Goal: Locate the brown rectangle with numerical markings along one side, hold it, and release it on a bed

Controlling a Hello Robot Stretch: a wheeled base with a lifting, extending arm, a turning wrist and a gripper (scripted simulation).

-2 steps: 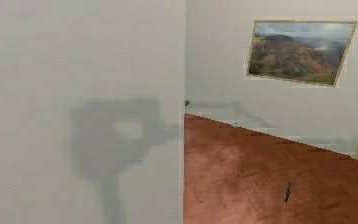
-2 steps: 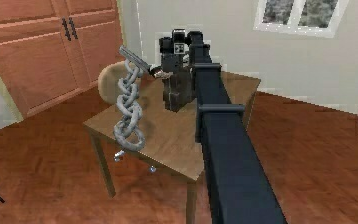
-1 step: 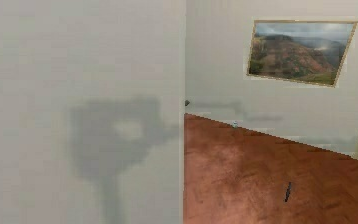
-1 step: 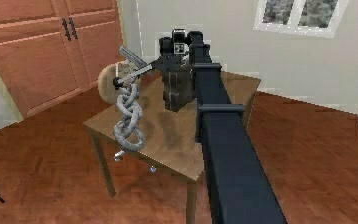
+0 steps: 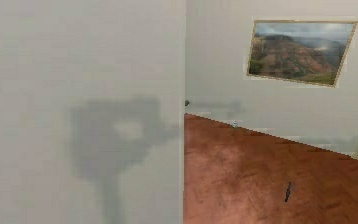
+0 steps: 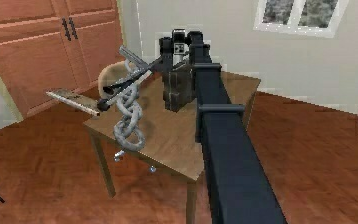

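Hand: the hand (image 6: pixel 122 85) sits at the far end of the dark arm (image 6: pixel 222 140), above the left part of the wooden surface (image 6: pixel 237 92) in the arm side view. Its thin fingers (image 6: pixel 137 72) reach toward the surface's left corner.
Hand state: it cannot be told whether the hand is gripping or loose, nor whether it holds anything, as things stand on the surface right at and behind it.
Task thing: a flat brown strip (image 6: pixel 72 98) with a pale edge lies at the surface's left corner and juts out past the edge, near the fingers. Whether they touch cannot be told.
Surface load: a twisted silver sculpture (image 6: pixel 127 122) stands upright near the front left. A beige round thing (image 6: pixel 111 74) is behind it, and a dark box (image 6: pixel 177 92) stands just beside the arm.
Room, arm side: wooden cupboard doors (image 6: pixel 57 45) upper left, a window (image 6: pixel 302 12) upper right, red-brown wood floor (image 6: pixel 307 150).
Room, forward: a pale wall (image 5: pixel 77 70) stands close on the left. A framed landscape picture (image 5: pixel 299 52) hangs on the farther wall, and a small dark thing (image 5: pixel 287 190) lies on the floor.
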